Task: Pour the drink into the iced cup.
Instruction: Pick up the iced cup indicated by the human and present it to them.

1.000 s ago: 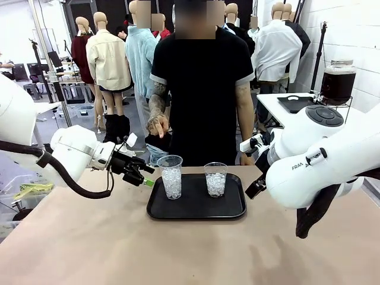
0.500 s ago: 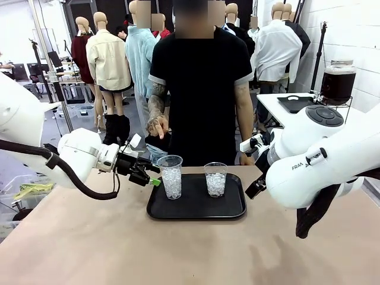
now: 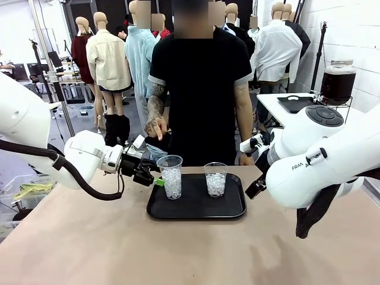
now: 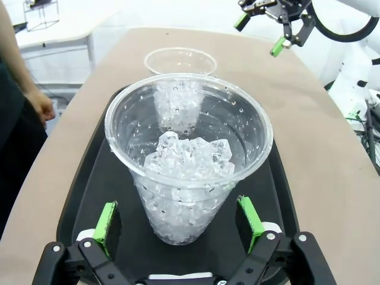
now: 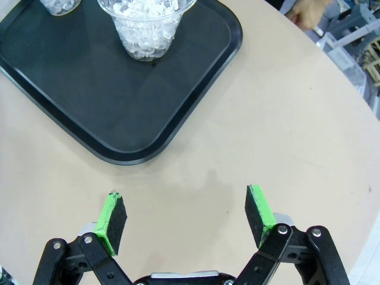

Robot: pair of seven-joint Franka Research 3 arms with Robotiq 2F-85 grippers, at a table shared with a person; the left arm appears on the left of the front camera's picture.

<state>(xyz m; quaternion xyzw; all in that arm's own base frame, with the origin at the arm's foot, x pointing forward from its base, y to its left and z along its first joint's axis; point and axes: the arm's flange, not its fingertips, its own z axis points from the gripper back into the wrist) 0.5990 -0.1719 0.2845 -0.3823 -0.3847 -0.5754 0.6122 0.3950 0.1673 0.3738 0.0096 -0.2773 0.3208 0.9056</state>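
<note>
My left claw [image 4: 178,221]: spread wide, green pads flanking the near iced cup [image 4: 189,172] at 9 and 3, not touching it. Second iced cup [image 4: 180,89] beyond at 12, same black tray [image 4: 83,178]. Both hold ice only, so I judge nothing is poured yet. My right claw [image 5: 185,222]: spread, empty, over bare table [image 5: 285,119]. The front view adds the drink [image 3: 337,88], dark in its glass dispenser jar [image 3: 339,71], far off at 2 o'clock.
</note>
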